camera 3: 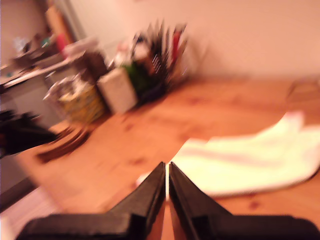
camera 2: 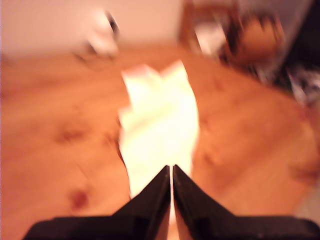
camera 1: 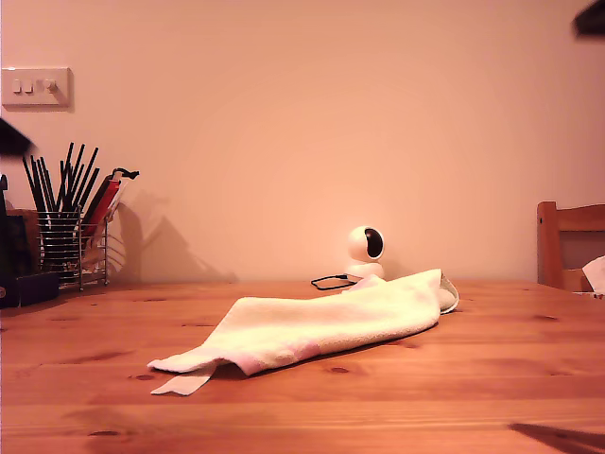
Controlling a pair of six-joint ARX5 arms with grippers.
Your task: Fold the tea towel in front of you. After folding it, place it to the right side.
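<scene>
So the tea towel [camera 1: 321,326] is lying loose on the wooden counter [camera 1: 492,378], stretched out in a long rumpled strip with one end bunched up near the little round white camera [camera 1: 365,250] and the other end trailing off into a thin flap. It's not folded neatly at all yet, more like half-rolled over itself.

Both hands are up above the counter and not touching anything. My first hand [camera 2: 171,172] has its jaws pinched nearly together with just a sliver of a gap, nothing between them, and the towel runs away straight ahead of and below it. My second hand [camera 3: 167,170] is the same story, jaws almost closed and empty, with the towel lying ahead of it and off to one side, and the wire pot of pens [camera 3: 162,47] further out beyond.

If I were doing this step, I'd open both hands first, then come down on the two corners of one short end, pinching only the top layer so the cloth can be pulled flat before any fold. Grabbing the bunched middle would just drag the wrinkles along.

Writing-wise, nothing readable. Both wrist views are motion-blurred, and I can't make out any label on the towel from here.
</scene>
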